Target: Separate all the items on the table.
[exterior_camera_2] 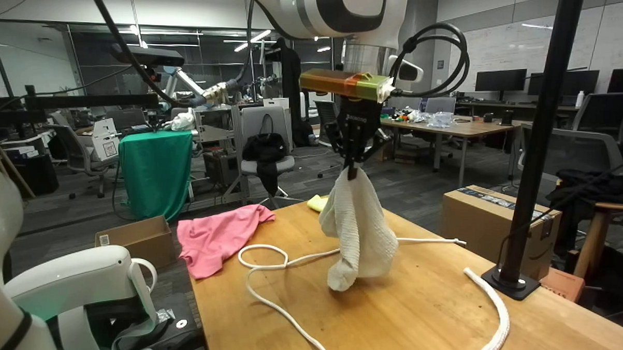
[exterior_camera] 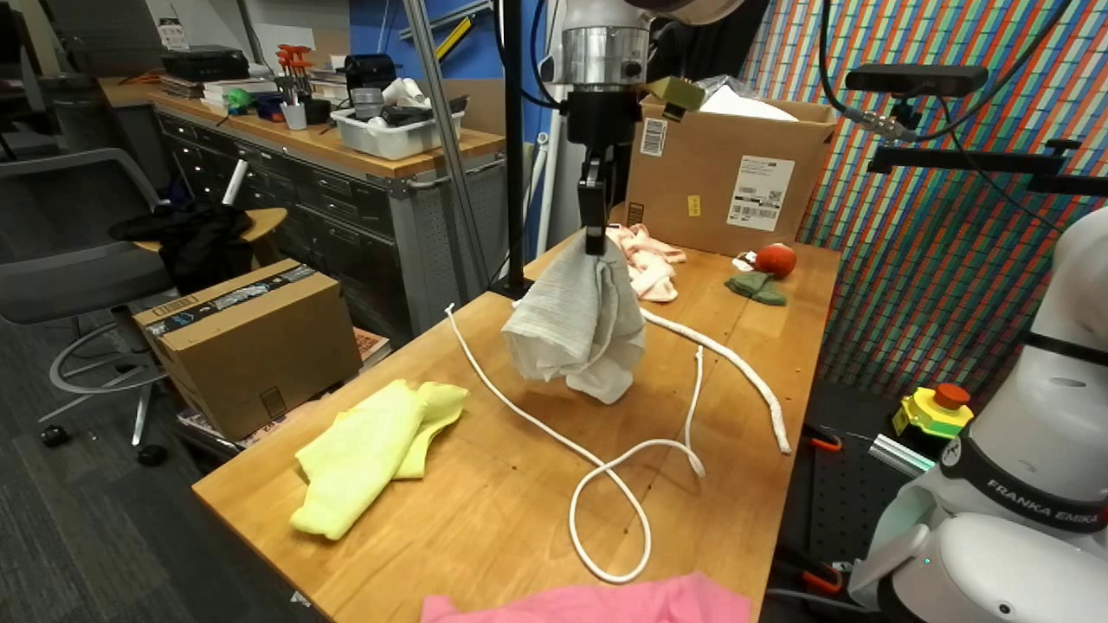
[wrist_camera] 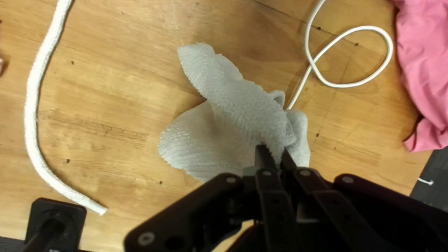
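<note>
My gripper (exterior_camera: 595,242) is shut on a greyish-white towel (exterior_camera: 567,324), which hangs down from the fingertips over the wooden table. Both also show in the wrist view, the gripper (wrist_camera: 274,154) pinching the towel (wrist_camera: 238,101). I cannot tell whether the towel's lower tip touches the table. A thin white rope (exterior_camera: 645,519) lies looped on the table, partly behind the towel. A thick white rope (exterior_camera: 744,372) lies apart from it. A yellow cloth (exterior_camera: 372,459), a pink cloth (exterior_camera_2: 216,236), a peach cloth (exterior_camera: 649,264), a green cloth (exterior_camera: 759,288) and a red ball (exterior_camera: 775,260) lie around the edges.
A large cardboard box (exterior_camera: 710,173) stands at one table end behind the peach cloth. A black pole on a base plate (exterior_camera_2: 510,283) is fixed at the table edge near the thick rope. The pink cloth overhangs the table edge.
</note>
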Controlling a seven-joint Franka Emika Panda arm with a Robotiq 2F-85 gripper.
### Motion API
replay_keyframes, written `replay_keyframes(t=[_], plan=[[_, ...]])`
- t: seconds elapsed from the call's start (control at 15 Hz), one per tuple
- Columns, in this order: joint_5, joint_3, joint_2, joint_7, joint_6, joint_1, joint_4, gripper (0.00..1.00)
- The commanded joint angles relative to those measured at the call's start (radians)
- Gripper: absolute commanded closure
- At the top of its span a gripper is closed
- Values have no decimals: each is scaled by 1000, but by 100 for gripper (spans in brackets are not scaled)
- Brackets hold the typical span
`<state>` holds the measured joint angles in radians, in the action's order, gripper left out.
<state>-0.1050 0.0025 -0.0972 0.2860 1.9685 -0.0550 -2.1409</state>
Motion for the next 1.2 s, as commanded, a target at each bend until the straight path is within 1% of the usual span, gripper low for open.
replay_keyframes(t=[0.0, 0.2, 0.4, 0.67, 0.93, 1.07, 1.13], plan=[[52, 5, -20, -84, 81, 17, -47, 95], [82, 4, -10, -149, 118, 26, -74, 95], [128, 9, 0, -226, 189, 29, -116, 95], [244, 17, 37, -374, 302, 32, -162, 95], [411, 10, 99, -560, 403, 38, -180, 95], [455, 3, 120, -618, 410, 36, -182, 94], [451, 2, 124, -620, 403, 34, -183, 94]])
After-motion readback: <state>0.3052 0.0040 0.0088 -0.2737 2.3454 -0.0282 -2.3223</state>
